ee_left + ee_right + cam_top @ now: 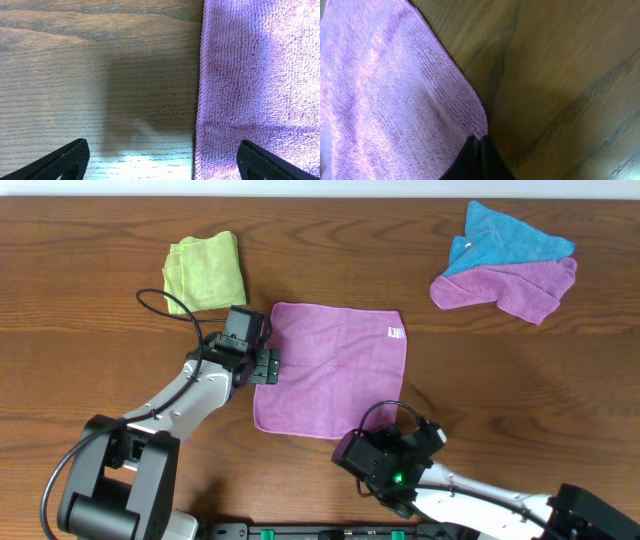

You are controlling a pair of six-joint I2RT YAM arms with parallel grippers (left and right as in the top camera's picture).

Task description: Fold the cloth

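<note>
the right arm (400,455) hides the cloth's (330,365) near corner; its label (395,333) is too small to read.

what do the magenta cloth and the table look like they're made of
The cloth looks like microfibre or a similar soft synthetic terry: a fine, fuzzy looped nap, matte, with a stitched hem along its edge. The table looks like wood or a wood-look veneer: brown grain lines under a slight satin sheen. Which of the two it is cannot be told.
</note>
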